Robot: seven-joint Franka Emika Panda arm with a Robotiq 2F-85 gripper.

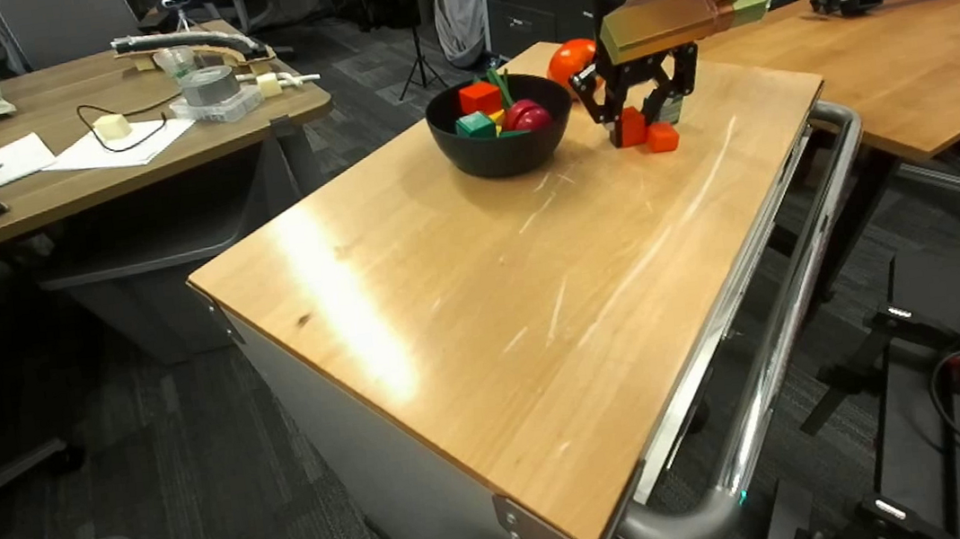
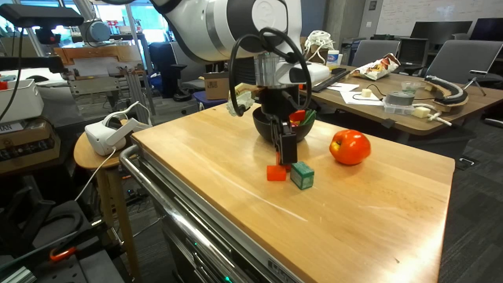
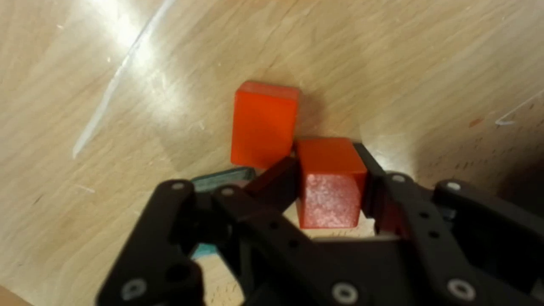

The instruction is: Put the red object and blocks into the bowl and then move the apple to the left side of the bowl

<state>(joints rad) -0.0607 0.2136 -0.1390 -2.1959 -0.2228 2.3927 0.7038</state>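
My gripper [image 1: 632, 124] points down at the tabletop. In the wrist view its fingers [image 3: 329, 180] press both sides of a red-orange block [image 3: 330, 199], at or just above the table. A second red-orange block [image 3: 265, 123] lies beside it, also in both exterior views [image 1: 662, 137] [image 2: 276, 173]. A green block [image 2: 302, 175] stands close by, partly hidden in the wrist view [image 3: 223, 178]. The black bowl [image 1: 503, 154] holds the red object [image 1: 529, 116], a red-orange block [image 1: 479, 98], a green block [image 1: 474, 125] and yellow pieces. The apple [image 2: 349, 147] stands on the table near the bowl.
The wooden cart top [image 1: 464, 289] has a metal handle rail [image 1: 780, 362] along one side. A desk [image 2: 365, 110] with a chip bag, papers and tape stands apart. A stool [image 2: 94, 153] with a white headset is near the cart corner.
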